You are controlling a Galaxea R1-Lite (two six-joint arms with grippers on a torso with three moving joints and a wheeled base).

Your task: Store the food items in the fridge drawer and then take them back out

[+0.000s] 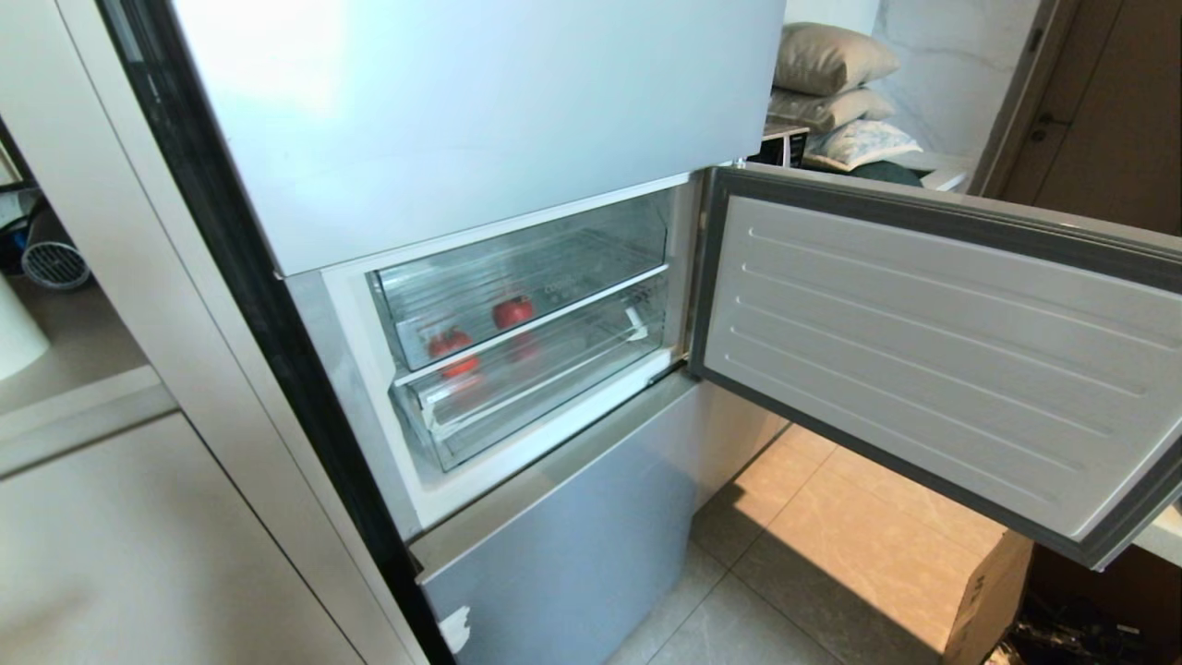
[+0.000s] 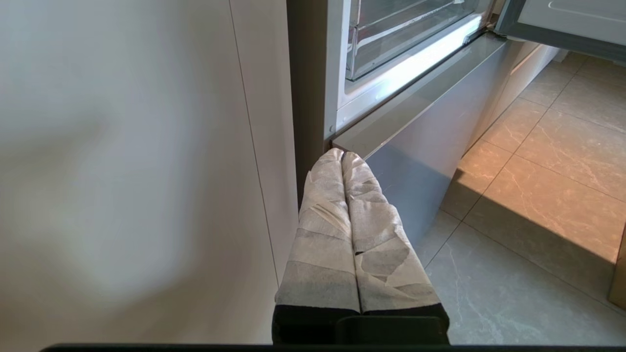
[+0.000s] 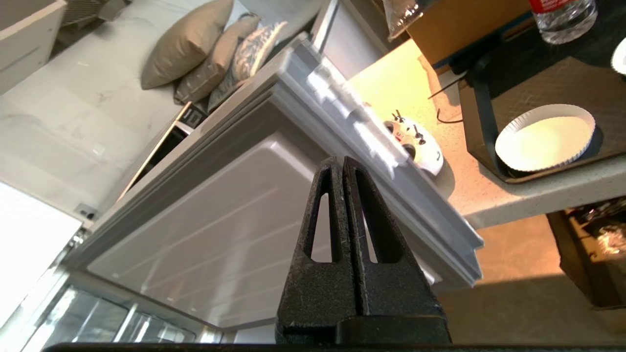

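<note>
Pressed flat together and gripping nothing, the tape-wrapped pale fingers [image 2: 323,205] of the left gripper [image 2: 342,155] are seen low in front of the tall grey-silver fridge [image 1: 462,111], near the front corner of its closed silver bottom compartment [image 2: 420,161], above the grey tiled floor [image 2: 513,283]. Likewise closed tip to tip with nothing between them are the black slotted fingers [image 3: 371,230] of the right gripper [image 3: 342,160], which is pointed at the ribbed white inner face of the swung-open fridge door [image 3: 220,220]. Neither arm appears in the head view.

Inside the lit middle compartment of the fridge, the wide, shallow clear plastic drawer [image 1: 563,245] is pushed in, above a deeper clear plastic bin [image 1: 554,379]. Two round red fruits are lying on the drawer floor: one, with a dark stem on top [image 1: 450,344], sits near the drawer's front left corner, and the other, a glossy red apple [image 1: 512,312], lies just to its right and a little farther back. The two fruits are apart from each other.

To the right of the fridge, behind the open door, a stack of beige and patterned cushions [image 1: 831,83] is seen. Beyond the door's outer edge, a speckled beige worktop [image 3: 489,195] carries a white fluted paper plate [image 3: 545,137] on a dark tray [image 3: 538,88]. A brown cardboard box [image 1: 988,591] stands on the floor below the door.
</note>
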